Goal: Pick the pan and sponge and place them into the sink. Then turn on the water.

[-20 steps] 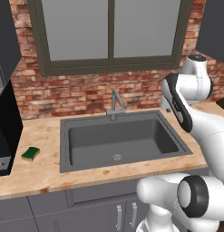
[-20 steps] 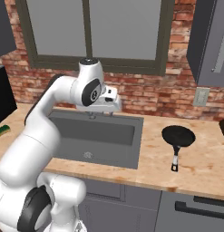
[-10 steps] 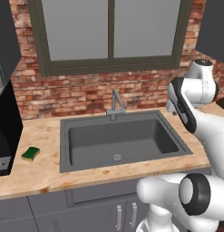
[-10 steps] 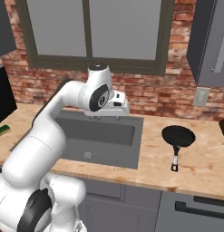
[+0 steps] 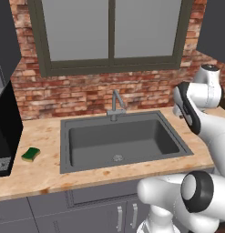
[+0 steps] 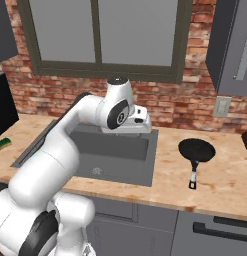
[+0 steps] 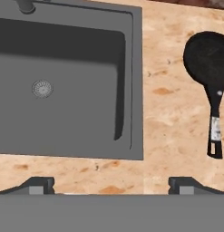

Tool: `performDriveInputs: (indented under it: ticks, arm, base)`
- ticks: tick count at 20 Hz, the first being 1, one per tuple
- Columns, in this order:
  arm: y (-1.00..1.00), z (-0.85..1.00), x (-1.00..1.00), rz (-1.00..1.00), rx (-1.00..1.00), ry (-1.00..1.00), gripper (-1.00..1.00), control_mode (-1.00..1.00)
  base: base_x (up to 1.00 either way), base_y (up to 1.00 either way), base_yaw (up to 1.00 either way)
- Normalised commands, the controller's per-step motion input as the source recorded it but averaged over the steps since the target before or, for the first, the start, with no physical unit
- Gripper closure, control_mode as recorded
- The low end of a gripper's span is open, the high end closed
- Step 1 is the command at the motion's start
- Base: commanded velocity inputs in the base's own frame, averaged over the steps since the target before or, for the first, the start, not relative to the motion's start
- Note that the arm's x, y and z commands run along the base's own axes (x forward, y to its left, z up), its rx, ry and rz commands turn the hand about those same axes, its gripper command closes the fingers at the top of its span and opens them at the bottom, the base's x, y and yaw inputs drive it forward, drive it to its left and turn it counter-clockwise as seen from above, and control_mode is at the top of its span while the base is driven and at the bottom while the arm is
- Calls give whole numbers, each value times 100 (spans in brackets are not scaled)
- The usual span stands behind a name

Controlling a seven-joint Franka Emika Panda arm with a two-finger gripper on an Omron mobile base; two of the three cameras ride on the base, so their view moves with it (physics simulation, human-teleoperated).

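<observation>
Hand view: pan (image 7: 207, 59) cut off at right edge on table (image 7: 172, 118); fingers (image 7: 40, 185) spread wide, grasping nothing; sink (image 7: 131, 81) left.

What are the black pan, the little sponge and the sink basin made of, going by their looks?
The pan: matte black, probably coated metal; its handle has a pale band before its black end. The sponge: soft foam, it seems, a dark green layer over yellow. The sink: even dark grey with no shine, perhaps composite or brushed metal; this rendering leaves it open.
</observation>
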Motion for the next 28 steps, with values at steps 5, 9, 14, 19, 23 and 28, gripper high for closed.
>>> performDriveInputs:
  ticks: [5, 9, 14, 19, 23, 28]
  arm:
    - [-24, -19, 0, 0, -2, 0, -100, -100]
    - [-25, -22, 0, 0, -1, 0, -100, -100]
    - [-29, -21, 0, 0, 0, 0, -100, -100]
    - [-31, -19, 0, 0, 0, 0, -100, -100]
    - [-32, -20, 0, 0, 0, 0, -100, -100]
    - [-30, -19, 0, 0, 0, 0, -100, -100]
  base:
    - [0, 0, 0]
    - [0, 0, 0]
    - [0, 0, 0]
    - [0, 0, 0]
    - [0, 0, 0]
    - [0, 0, 0]
